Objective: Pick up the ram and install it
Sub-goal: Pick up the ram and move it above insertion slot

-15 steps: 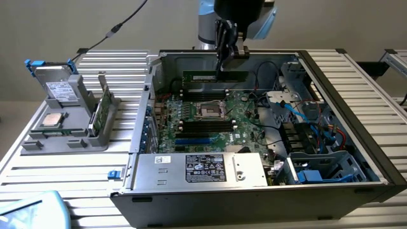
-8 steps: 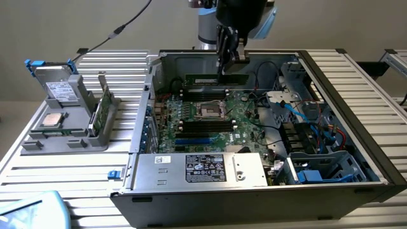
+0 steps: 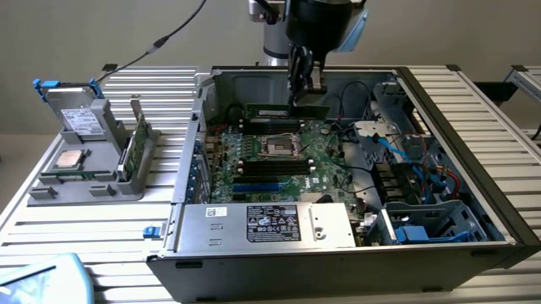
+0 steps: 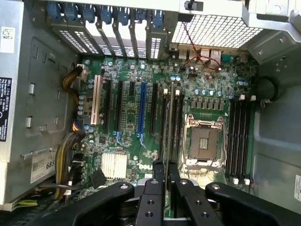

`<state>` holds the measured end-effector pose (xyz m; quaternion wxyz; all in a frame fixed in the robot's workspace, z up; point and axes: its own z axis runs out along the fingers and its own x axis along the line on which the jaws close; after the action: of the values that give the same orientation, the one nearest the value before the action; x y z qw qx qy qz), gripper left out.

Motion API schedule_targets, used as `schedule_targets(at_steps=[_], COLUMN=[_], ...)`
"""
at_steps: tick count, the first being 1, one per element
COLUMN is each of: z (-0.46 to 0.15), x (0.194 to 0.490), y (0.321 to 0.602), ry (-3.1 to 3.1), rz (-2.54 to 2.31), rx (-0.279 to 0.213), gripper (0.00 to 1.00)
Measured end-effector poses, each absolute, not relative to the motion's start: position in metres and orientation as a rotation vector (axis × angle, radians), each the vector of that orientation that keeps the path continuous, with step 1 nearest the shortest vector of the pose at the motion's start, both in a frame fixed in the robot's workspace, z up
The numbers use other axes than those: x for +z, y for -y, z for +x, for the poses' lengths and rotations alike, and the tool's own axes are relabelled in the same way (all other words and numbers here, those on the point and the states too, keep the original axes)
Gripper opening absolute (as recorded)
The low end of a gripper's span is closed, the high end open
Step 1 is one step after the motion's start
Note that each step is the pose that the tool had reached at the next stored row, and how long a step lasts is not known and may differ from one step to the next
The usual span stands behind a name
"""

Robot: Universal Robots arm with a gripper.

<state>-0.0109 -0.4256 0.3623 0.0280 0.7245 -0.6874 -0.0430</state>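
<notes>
Gripper (image 3: pixel 303 95) pinched on the ram (image 3: pixel 283 112). Stick is held level over the mobo (image 3: pixel 325 171) inside the open PC case (image 3: pixel 296 272), just above the black DIMM slots (image 3: pixel 270 126) by the empty CPU socket (image 3: pixel 279 144). Wrist view: ram is edge-on, roughly in line w/ a slot. Risks: slight skew or notch mismatch could jam the edge on a slot wall, and closed end latches could block seating. Writing: mobo logo prob. "DELL"; PSU label (image 3: pixel 272 223) text unreadable.

exterior view looks obliquely down into the computer case (image 3: pixel 338 278); wrist view (much closer) faces straight down; both share the motherboard (image 3: pixel 321 171).
</notes>
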Motion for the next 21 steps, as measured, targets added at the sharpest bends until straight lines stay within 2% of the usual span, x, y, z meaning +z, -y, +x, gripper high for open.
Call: schedule_targets(at_steps=[12,21], z=[-0.019,-0.022], x=[0.341,0.333], y=[0.420,0.413], ry=[2.149,2.170], rz=[2.214,2.236], rx=[-0.131,-0.084], gripper=[0.14,0.14])
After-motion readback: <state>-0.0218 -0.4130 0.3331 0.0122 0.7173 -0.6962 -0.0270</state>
